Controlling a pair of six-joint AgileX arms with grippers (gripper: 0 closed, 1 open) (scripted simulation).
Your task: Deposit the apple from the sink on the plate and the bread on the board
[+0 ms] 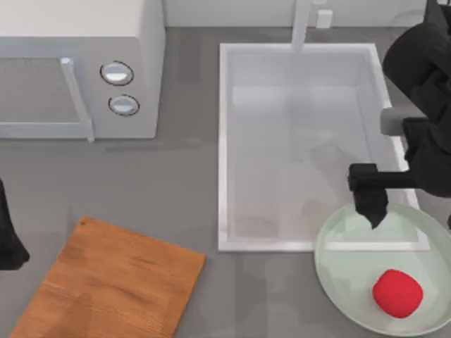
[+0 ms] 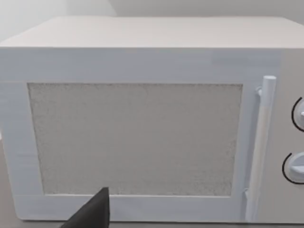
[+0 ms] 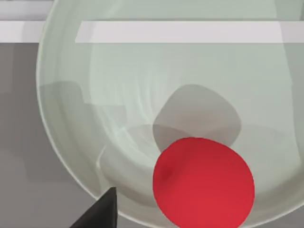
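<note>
The red apple (image 1: pixel 397 293) (image 3: pixel 203 183) lies loose on the pale green plate (image 1: pixel 338 282) (image 3: pixel 71 118) at the front right, which overlaps the white sink's (image 1: pixel 224 141) near right corner. My right gripper (image 1: pixel 410 217) hangs open above the plate's far edge, back from the apple and touching nothing; one dark fingertip (image 3: pixel 102 211) shows in the right wrist view. The wooden board (image 1: pixel 113 289) lies bare at the front left. The bread is out of view. My left gripper (image 1: pixel 10 246) is parked at the left edge, open and empty, facing the microwave.
A white microwave (image 1: pixel 77 63) (image 2: pixel 142 128) with its door shut stands at the back left, its handle and two knobs toward the sink. A white faucet (image 1: pixel 301 24) rises behind the sink. Grey counter lies between board and sink.
</note>
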